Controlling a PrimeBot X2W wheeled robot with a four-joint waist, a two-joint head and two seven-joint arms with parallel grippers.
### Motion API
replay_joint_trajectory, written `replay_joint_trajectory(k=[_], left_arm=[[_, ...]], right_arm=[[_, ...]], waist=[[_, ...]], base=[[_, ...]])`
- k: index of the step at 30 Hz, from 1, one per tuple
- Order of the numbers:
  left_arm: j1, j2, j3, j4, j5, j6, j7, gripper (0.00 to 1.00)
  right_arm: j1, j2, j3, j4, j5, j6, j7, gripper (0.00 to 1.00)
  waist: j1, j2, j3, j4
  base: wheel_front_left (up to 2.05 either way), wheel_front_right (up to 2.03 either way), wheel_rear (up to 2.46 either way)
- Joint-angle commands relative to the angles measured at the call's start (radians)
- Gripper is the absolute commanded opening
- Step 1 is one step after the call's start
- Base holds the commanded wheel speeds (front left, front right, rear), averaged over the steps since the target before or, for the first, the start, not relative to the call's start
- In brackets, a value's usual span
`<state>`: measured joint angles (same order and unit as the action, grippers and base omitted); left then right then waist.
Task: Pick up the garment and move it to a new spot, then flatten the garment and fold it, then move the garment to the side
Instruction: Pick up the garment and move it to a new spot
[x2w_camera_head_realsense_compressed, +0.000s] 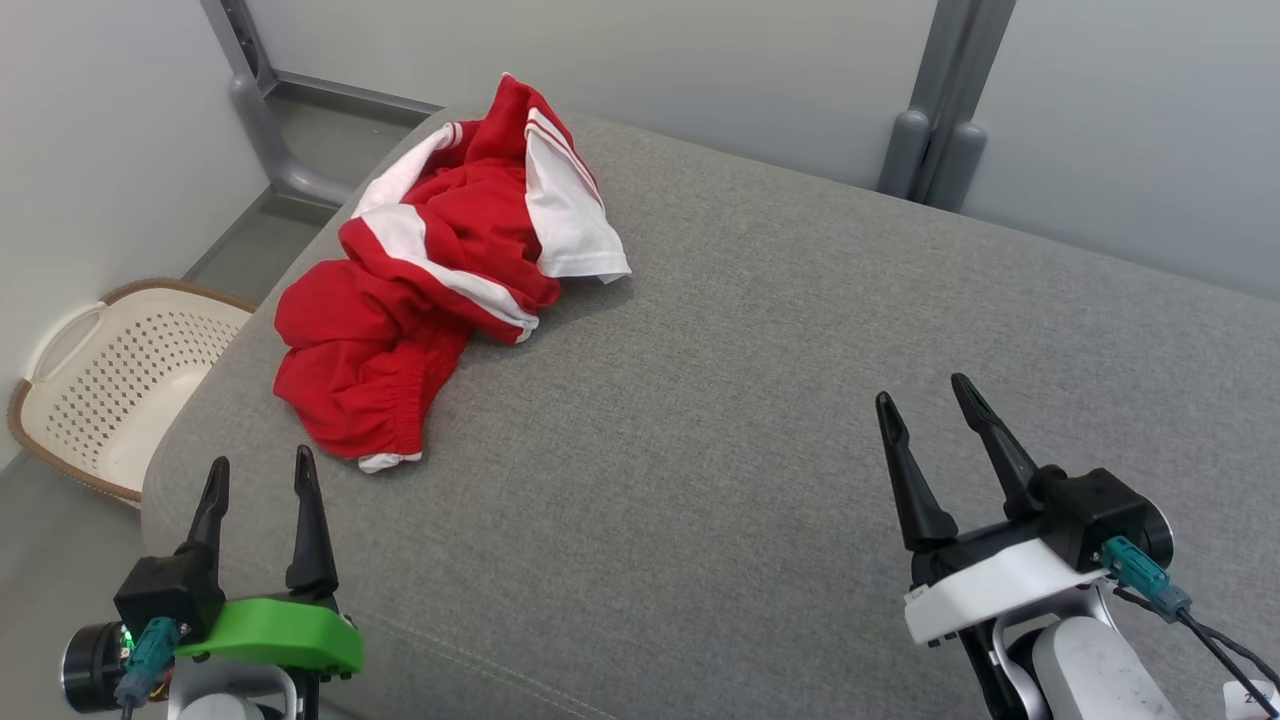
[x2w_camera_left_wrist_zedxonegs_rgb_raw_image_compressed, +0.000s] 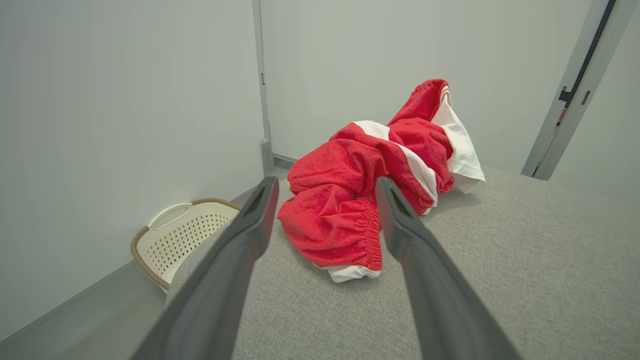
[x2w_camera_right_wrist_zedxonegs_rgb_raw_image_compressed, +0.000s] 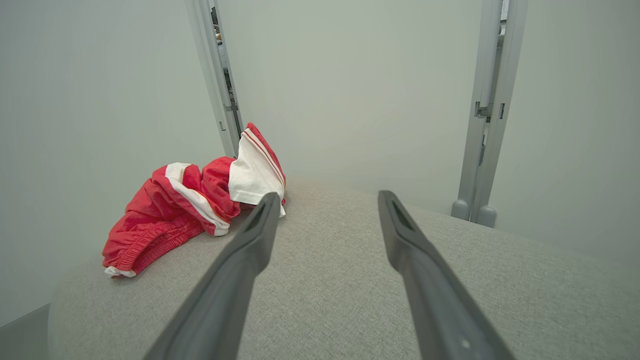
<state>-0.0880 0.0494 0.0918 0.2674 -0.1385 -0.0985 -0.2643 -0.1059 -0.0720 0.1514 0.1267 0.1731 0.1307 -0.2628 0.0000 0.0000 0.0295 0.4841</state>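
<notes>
Fingers (x2w_camera_head_realsense_compressed: 307, 520) of the left gripper (x2w_camera_head_realsense_compressed: 261, 458), at lower left of the head view, and of the right gripper (x2w_camera_head_realsense_compressed: 923, 390), at lower right, stood spread wide and held nothing. A crumpled red-and-white garment (x2w_camera_head_realsense_compressed: 440, 270) lay in the upper left on the grey padded surface (x2w_camera_head_realsense_compressed: 750, 400), just above the left gripper and apart from it. A pale perforated basket (x2w_camera_head_realsense_compressed: 120, 370) sat beside the surface at the left edge.

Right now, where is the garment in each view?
Head view: garment upper left, crumpled.
Left wrist view: centre of the picture.
Right wrist view: left side, middle height.
Shared landmark: the grey cushion it lies on.
</notes>
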Motion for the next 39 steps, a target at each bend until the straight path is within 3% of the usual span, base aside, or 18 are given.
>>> replay_joint_trajectory(k=[1,5,16,25,39], left_arm=[[-0.028,0.004,-0.002,0.018,-0.017,-0.007,0.000,1.00],[-0.091,0.033,-0.004,0.074,-0.063,-0.020,0.043,1.00],[-0.364,0.162,-0.025,0.102,-0.205,-0.033,0.382,1.00],[-0.599,0.300,-0.159,0.201,-0.337,-0.032,0.651,1.00],[-0.854,0.437,-0.264,0.525,-0.444,-0.031,0.819,1.00]], right_arm=[[-0.005,-0.008,0.003,0.001,0.005,0.000,-0.003,1.00],[-0.016,-0.015,0.009,0.001,0.004,0.000,-0.003,1.00],[-0.070,-0.036,0.020,-0.019,-0.006,0.000,-0.003,1.00],[-0.141,-0.045,0.049,-0.022,-0.010,0.000,-0.003,1.00],[-0.213,-0.036,0.080,-0.036,-0.008,0.000,-0.003,1.00]], waist=[[0.0000,0.0000,0.004,-0.011],[0.0000,0.0000,0.017,-0.035],[0.0000,0.0000,0.105,-0.143],[0.0000,0.0000,0.206,-0.273],[0.0000,0.0000,0.324,-0.464]], base=[[0.00,0.00,0.00],[0.00,0.00,0.00],[0.00,0.00,0.00],[0.00,0.00,0.00],[0.00,0.00,0.00]])
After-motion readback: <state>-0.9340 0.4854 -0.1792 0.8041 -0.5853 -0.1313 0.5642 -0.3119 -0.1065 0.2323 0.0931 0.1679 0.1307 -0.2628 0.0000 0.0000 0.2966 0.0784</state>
